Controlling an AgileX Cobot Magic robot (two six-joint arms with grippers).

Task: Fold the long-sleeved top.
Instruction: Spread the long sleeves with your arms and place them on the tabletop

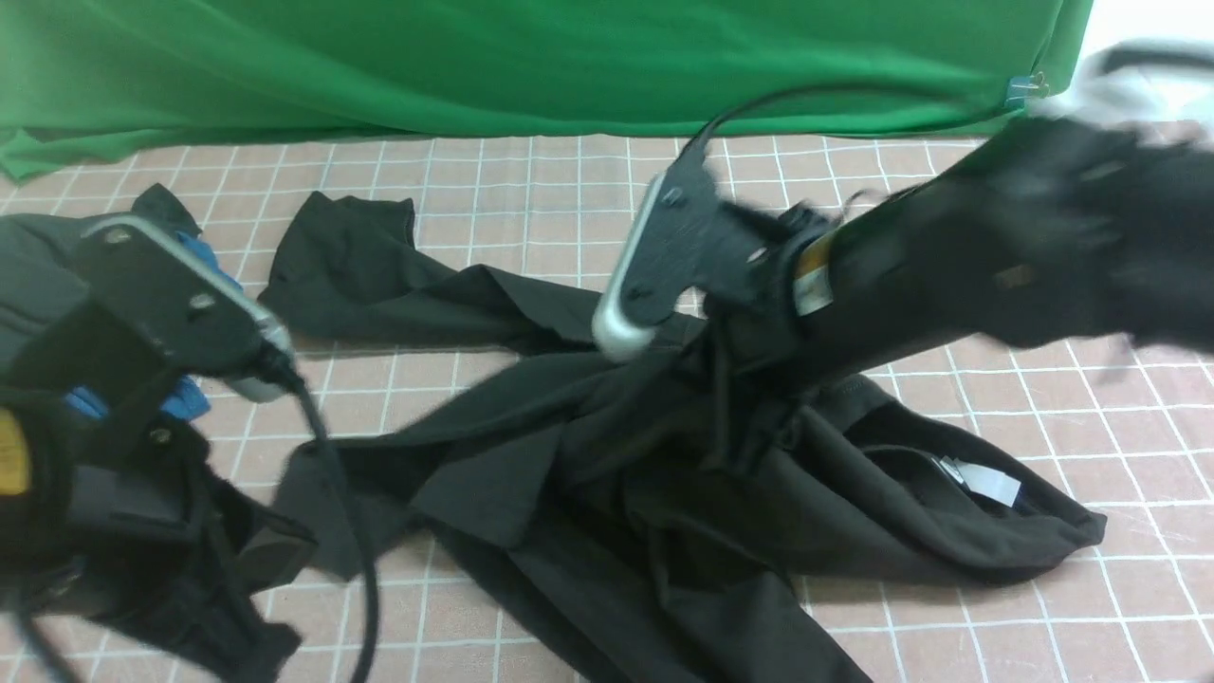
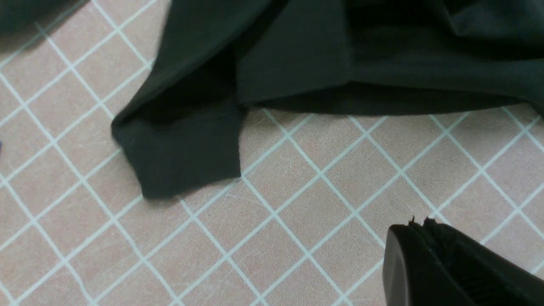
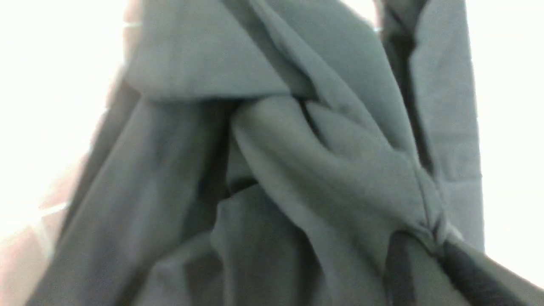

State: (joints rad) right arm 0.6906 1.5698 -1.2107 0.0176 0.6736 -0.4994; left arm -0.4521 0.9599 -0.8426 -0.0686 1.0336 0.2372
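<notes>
The long-sleeved top (image 1: 588, 474) lies crumpled and black across the middle of the checked table, one sleeve (image 1: 370, 275) stretched to the back left. Its neckline with a white label (image 1: 991, 484) lies at the right. My right gripper (image 1: 735, 432) reaches down into the middle of the heap. In the right wrist view it (image 3: 437, 242) is shut on a pinched fold of the top (image 3: 297, 170), which hangs bunched from the tips. My left gripper (image 2: 418, 222) is shut with nothing in it, hovering over bare table a short way from a sleeve cuff (image 2: 182, 157).
A dark grey-green garment (image 1: 38, 266) and a blue garment (image 1: 190, 398) lie at the far left behind my left arm (image 1: 142, 512). A green cloth backdrop (image 1: 474, 66) closes the far edge. A black cable (image 1: 341, 531) hangs from the left wrist.
</notes>
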